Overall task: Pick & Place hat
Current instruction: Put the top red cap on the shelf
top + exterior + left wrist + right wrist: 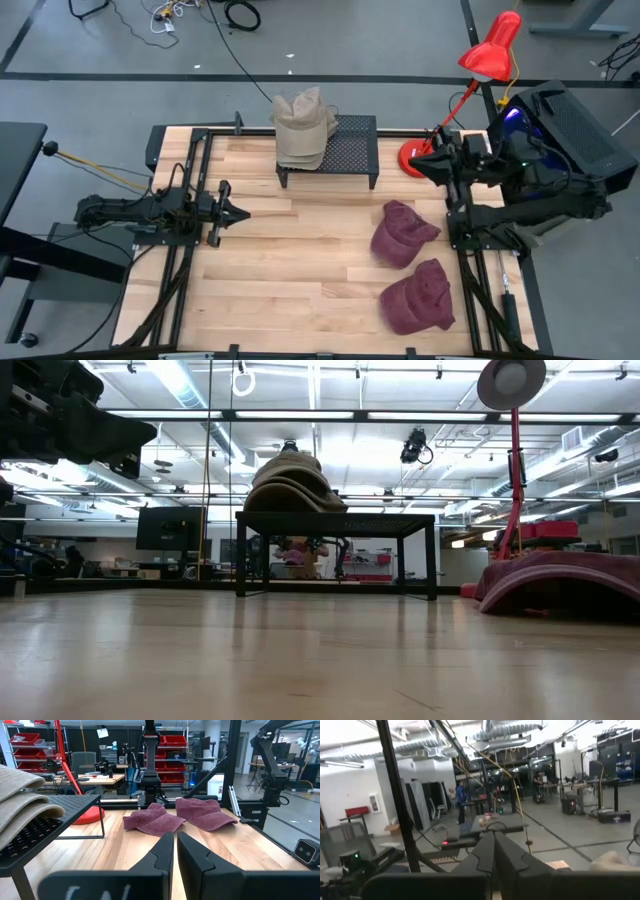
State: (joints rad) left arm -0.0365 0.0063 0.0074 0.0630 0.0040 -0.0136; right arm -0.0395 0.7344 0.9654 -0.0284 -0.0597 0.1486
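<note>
Two maroon hats (403, 234) (420, 296) lie crown up on the wooden table at its right side; the left wrist view shows them side by side (152, 819) (205, 812). Beige hats (305, 128) are stacked on the left end of a black mesh stand (350, 150) at the far edge. My left gripper (243, 212) (175, 845) is shut and level, well above the table's left side, pointing at the maroon hats. My right gripper (420, 162) (495, 847) is shut and raised high at the right, tilted slightly upward, with nothing in it.
A red desk lamp (490, 50) stands with its base (412, 156) at the far right, next to the stand. Bare wood (300, 270) spans the table's middle and near left. Black frame rails (180, 290) run along both sides.
</note>
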